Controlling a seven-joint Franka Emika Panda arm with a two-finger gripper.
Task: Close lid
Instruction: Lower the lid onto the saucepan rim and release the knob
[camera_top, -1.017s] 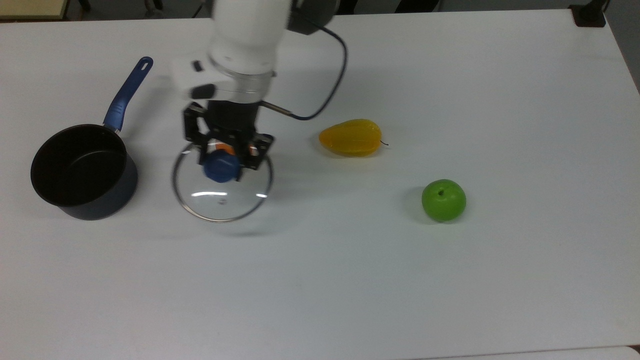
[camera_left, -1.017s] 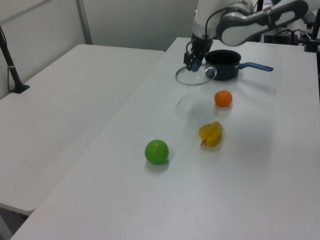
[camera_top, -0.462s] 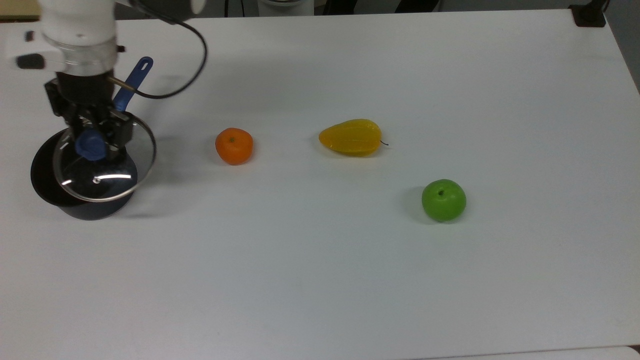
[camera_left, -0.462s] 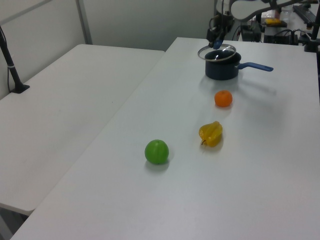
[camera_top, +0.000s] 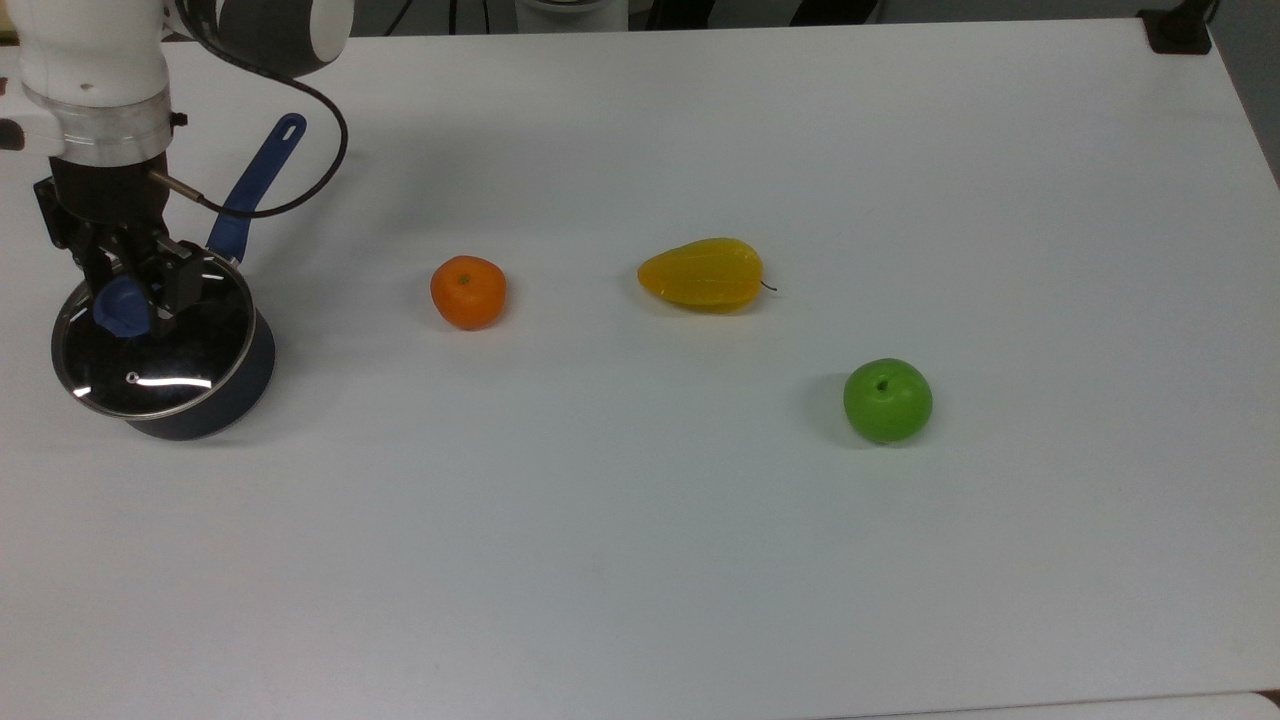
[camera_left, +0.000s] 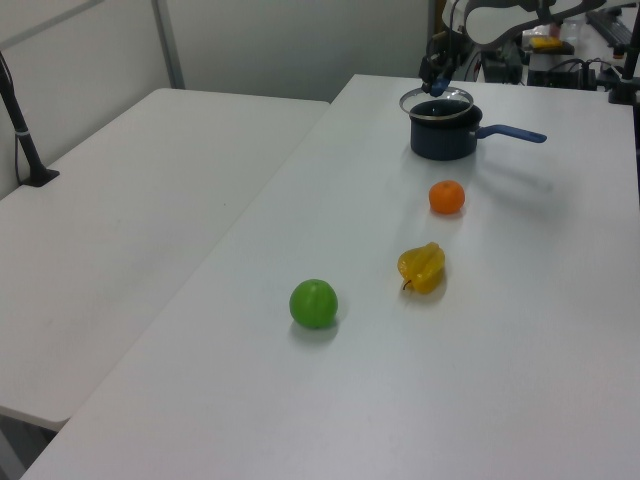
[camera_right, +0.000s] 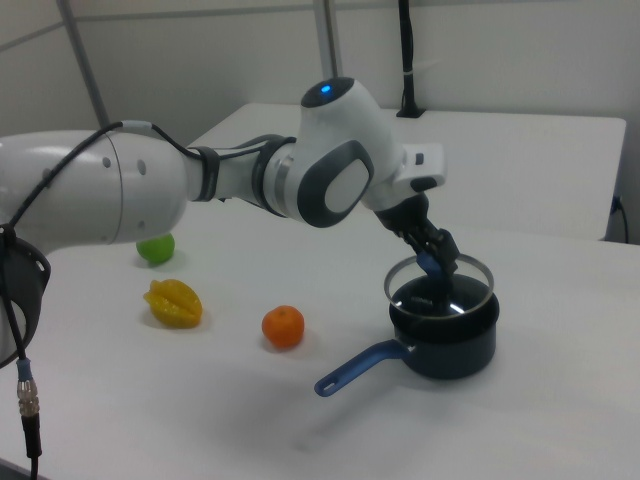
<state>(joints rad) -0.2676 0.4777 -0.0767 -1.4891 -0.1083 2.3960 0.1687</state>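
The end effector (camera_top: 128, 296) grips the lid (camera_top: 152, 345) (by its blue knob) over the pot (camera_top: 215, 400).

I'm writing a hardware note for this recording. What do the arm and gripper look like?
The arm is glossy white with rounded shells, dark grey joint sections and a small blue light on one joint. A black cable loops from it to the wrist. The gripper is black and boxy below a silver wrist ring.

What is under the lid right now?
The pot sits directly below the lid, which the gripper holds by its knob. Through the glass the pot's inside looks dark; whether anything lies in it cannot be told.
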